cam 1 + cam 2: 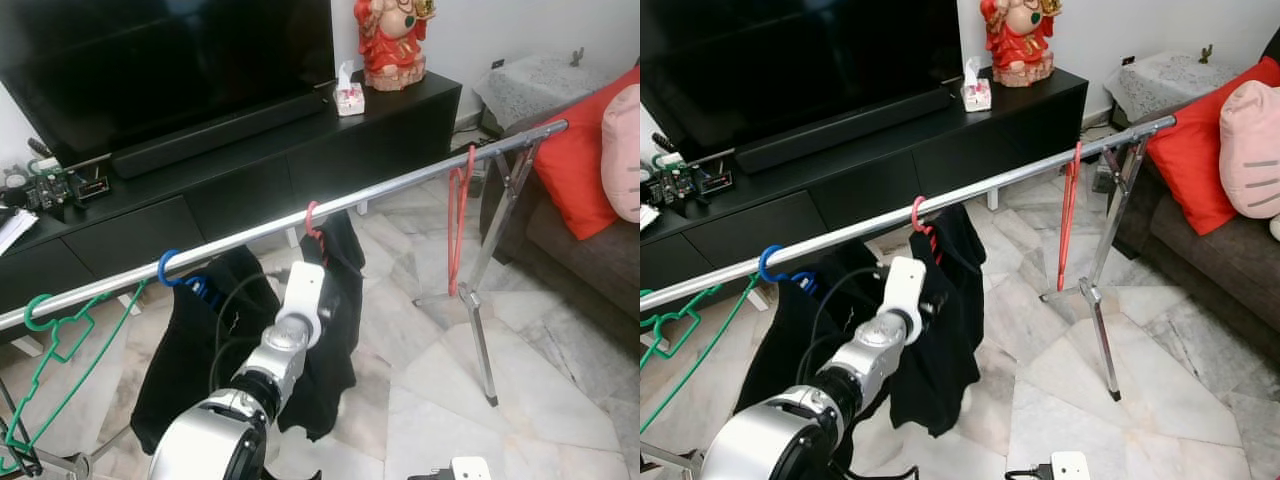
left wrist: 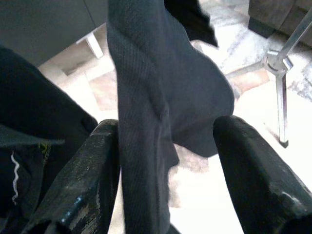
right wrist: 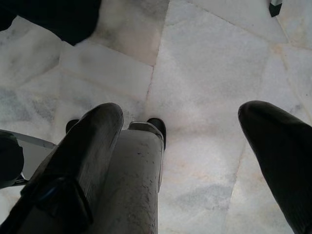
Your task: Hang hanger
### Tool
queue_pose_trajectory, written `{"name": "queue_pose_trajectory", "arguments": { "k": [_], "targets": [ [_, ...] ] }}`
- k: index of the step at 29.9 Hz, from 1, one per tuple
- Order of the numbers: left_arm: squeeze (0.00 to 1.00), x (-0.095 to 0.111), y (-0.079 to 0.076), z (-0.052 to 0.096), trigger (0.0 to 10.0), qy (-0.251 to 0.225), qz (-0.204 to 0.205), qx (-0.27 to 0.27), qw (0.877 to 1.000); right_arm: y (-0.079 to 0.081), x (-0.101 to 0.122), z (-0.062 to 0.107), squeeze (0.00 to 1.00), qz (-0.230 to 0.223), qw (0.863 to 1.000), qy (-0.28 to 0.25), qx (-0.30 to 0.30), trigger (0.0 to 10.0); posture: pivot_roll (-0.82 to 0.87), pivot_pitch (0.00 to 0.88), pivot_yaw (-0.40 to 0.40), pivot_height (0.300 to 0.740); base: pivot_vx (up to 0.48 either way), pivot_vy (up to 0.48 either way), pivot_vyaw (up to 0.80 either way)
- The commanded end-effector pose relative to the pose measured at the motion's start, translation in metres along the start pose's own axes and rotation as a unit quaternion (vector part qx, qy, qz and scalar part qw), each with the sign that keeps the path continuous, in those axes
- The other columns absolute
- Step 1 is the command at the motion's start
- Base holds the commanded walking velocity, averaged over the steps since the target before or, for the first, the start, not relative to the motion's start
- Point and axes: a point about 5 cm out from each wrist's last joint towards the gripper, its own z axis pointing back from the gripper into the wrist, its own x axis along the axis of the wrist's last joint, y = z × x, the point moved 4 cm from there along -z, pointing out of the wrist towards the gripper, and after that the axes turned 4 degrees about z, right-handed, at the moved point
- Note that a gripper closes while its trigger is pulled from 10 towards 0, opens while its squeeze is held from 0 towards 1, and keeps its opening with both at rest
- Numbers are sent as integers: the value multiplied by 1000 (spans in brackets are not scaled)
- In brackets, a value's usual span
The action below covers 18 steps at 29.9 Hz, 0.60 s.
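Observation:
A silver clothes rail (image 1: 400, 185) runs across the room. It carries a green hanger (image 1: 60, 335) at the left, a blue hanger (image 1: 170, 268) with a black garment, a red hanger (image 1: 313, 222) with a black garment (image 1: 335, 330), and a bare red hanger (image 1: 458, 220) near the right end. My left arm (image 1: 300, 300) is raised just below the rail, against the garment on the red hanger. In the left wrist view my left gripper (image 2: 168, 126) is open, with a fold of that dark garment (image 2: 156, 97) hanging between its fingers. My right gripper (image 3: 180, 112) hangs open over the floor.
The rack's metal leg (image 1: 480, 320) stands on the marble floor at the right. Behind the rail is a black TV cabinet (image 1: 250, 180) with a TV, a tissue box (image 1: 349, 98) and a red statue (image 1: 392, 40). A sofa with a red cushion (image 1: 585, 160) sits at the right.

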Motion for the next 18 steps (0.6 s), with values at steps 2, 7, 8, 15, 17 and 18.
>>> {"name": "queue_pose_trajectory", "arguments": {
  "k": [2,7,8,15,17,18],
  "targets": [
    [0,-3,-10,0,5451,4,-4,-17,1000,10,-25,5,0,-9,999,42,13,10000,-237,0,137,740,0,0,0],
    [0,-2,-11,0,3098,-2,3,-15,1000,10,-26,5,0,-10,999,42,12,10000,-239,0,138,740,0,0,0],
    [0,0,-10,0,3294,-7,7,-12,1000,10,-26,5,0,-10,999,43,12,10000,-238,0,138,740,0,0,0],
    [0,9,-5,-1,3098,-24,21,6,999,10,-26,5,0,-9,999,44,13,10000,-236,0,137,740,0,0,0],
    [0,8,-3,-1,588,-19,15,12,1000,10,-26,5,0,-10,999,43,12,10000,-238,0,138,740,0,0,0],
    [0,7,-3,-1,588,-18,14,13,1000,10,-26,5,0,-11,999,43,12,10000,-238,0,138,740,0,0,0]
  ]
}}
